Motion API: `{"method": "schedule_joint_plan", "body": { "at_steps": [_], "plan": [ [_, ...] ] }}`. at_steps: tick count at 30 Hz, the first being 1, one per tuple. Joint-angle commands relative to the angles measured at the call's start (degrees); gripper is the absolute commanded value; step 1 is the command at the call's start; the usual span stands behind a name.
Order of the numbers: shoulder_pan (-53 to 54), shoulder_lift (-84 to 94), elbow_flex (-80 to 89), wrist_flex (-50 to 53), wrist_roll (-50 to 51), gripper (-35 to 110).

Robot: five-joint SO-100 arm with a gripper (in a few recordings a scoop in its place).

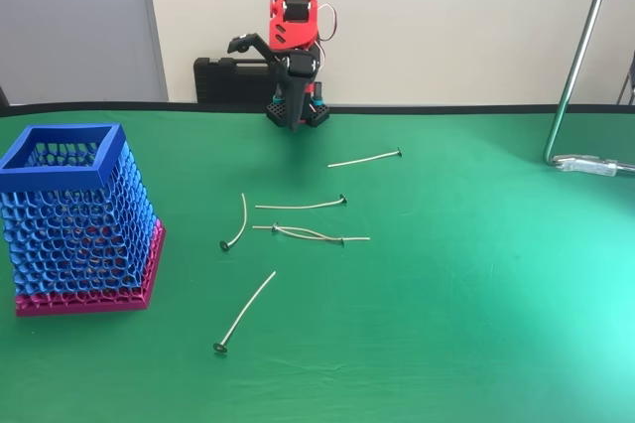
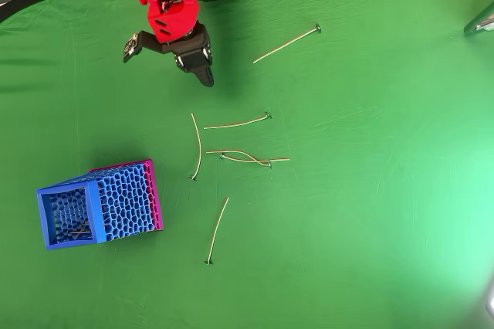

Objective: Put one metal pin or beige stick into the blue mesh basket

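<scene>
While the desk (image 1: 476, 324) lies bare ahead of the shut, empty pincer (image 2: 166, 55), the blue mesh basket (image 2: 96, 209) sits well off toward the front; pins (image 2: 231, 123) lie scattered between. I'd say reaching comes next.

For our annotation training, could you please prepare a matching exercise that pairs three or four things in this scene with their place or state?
Things:
1. square blue honeycomb-mesh basket with a magenta base
2. red and black two-finger gripper
3. thin beige pin farthest from the basket
4. two thin beige pins crossing each other

Places or states:
A. shut, holding nothing, near the arm's base
B. lying alone toward the table's back, right of the arm in the fixed view
C. standing upright at the left of the green cloth
D. overlapping in the middle of the cloth

Pairs: 1-C, 2-A, 3-B, 4-D
</scene>
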Motion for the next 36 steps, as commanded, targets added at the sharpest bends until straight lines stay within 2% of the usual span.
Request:
{"method": "schedule_joint_plan", "body": {
  "at_steps": [1,8,21,28,36],
  "plan": [
    [0.7,-4.5,-7.8,0.4,-3.0,1],
    [1.3,-15.3,-17.4,1.2,-11.6,1],
    [1.9,-35.1,-39.0,4.6,-34.9,1],
    [2.3,-44.6,-46.9,5.1,-39.9,2],
    [1.7,-52.6,-55.5,13.4,-45.0,14]
  ]
}}
